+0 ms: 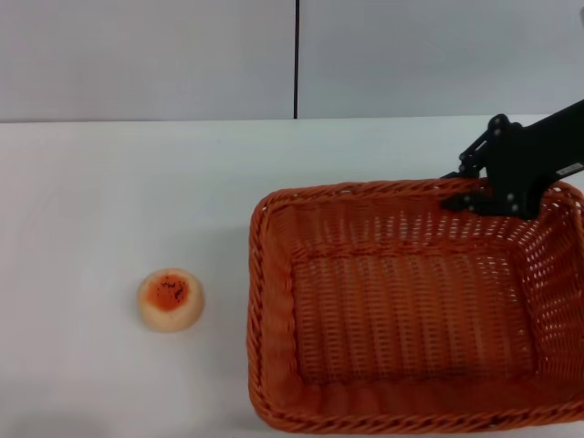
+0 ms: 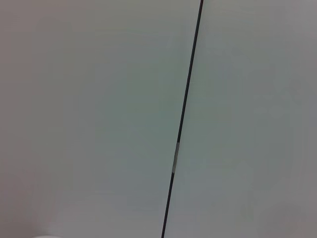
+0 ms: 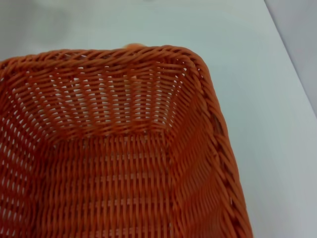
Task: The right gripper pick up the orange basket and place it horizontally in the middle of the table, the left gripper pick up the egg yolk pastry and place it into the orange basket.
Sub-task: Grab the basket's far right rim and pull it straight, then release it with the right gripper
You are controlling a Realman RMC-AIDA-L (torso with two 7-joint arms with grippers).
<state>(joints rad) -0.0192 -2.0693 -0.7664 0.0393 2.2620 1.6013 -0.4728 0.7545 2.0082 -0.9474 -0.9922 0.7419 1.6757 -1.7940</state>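
Basket (image 1: 415, 310): large, light, stiff open weave, sitting right of centre on the table (image 1: 109, 182); take it by the braided far rim, where your right gripper (image 1: 470, 203) sits at the far right corner, its grip state not readable. Pastry (image 1: 171, 298): small, soft, crushable, left of the basket and well apart; pinch it gently across the dome; the left gripper is out of view.

The orange basket (image 1: 415, 310) filled the right side of the table (image 1: 109, 201), its inside bare and open from above. The right gripper (image 1: 474, 203) was at its far right rim. The egg yolk pastry (image 1: 171, 299) sat alone to the left, with bare surface on all sides.
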